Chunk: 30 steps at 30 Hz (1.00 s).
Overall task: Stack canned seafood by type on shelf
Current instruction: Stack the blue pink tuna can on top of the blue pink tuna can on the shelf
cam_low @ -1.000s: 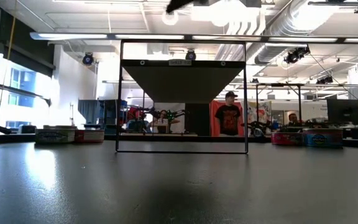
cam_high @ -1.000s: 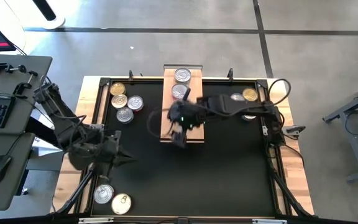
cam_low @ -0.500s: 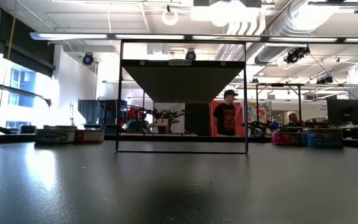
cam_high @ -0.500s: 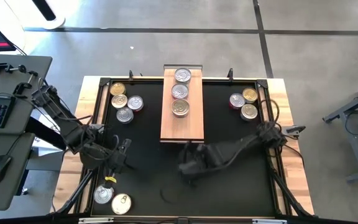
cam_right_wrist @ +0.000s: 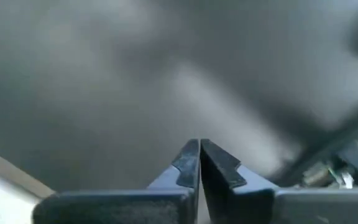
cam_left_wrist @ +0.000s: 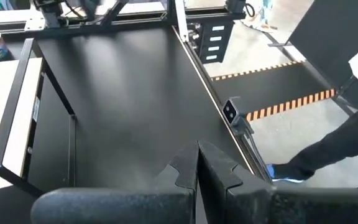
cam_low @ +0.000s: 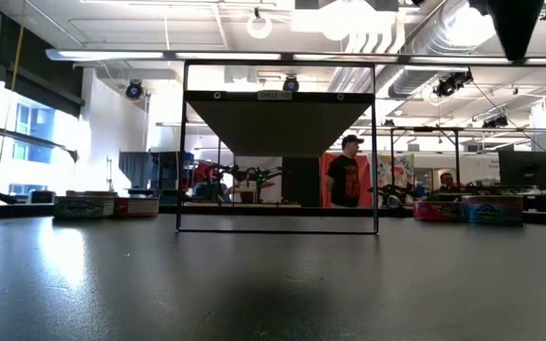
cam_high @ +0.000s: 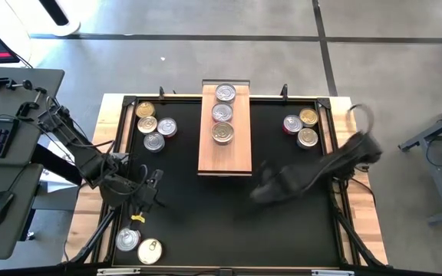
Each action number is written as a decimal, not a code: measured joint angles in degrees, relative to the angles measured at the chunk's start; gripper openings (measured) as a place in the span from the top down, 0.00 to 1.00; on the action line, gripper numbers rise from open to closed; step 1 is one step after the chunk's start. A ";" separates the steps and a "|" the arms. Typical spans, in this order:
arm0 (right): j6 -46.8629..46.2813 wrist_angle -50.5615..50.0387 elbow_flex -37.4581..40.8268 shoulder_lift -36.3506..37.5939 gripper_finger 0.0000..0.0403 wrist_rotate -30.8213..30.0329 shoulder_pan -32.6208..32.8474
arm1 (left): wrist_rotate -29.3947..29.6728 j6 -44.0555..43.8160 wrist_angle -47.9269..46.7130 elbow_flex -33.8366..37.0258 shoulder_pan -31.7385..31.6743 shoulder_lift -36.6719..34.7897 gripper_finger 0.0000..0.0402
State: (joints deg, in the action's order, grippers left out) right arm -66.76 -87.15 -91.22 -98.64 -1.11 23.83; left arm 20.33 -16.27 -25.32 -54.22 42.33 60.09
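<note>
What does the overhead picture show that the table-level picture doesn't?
Only the overhead view shows the wooden shelf with three cans in a row on it, a group of four cans at the mat's far left, three cans at its far right, two cans at the near left corner, and both arms: the left gripper and the right gripper over bare mat.

Only the table-level view shows the room behind: ceiling lights and a person in a dark shirt.

Both show the black mat and cans near its far edge.
</note>
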 joint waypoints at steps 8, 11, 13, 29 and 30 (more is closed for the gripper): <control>-14.39 5.77 25.89 20.43 1.00 -9.36 -12.35 | 11.40 0.05 -0.02 0.00 -3.00 0.00 1.00; -16.90 9.74 34.16 23.05 1.00 -12.48 -17.94 | 13.24 -3.61 -0.02 0.00 -6.60 0.00 1.00; -16.92 11.34 38.23 24.05 1.00 -13.84 -21.97 | 13.28 -6.23 -0.05 0.00 -9.14 0.00 1.00; -25.79 21.85 50.59 24.39 1.00 -29.36 -41.14 | 13.34 -6.22 -0.05 0.01 -19.95 0.00 1.00; -25.79 23.50 51.31 24.39 1.00 -29.34 -41.68 | 13.18 -5.74 -0.05 0.00 -20.23 0.00 1.00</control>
State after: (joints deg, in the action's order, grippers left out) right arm -92.55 -63.65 -39.91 -74.26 -30.45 -17.85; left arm 33.51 -22.01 -25.36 -54.22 22.09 60.10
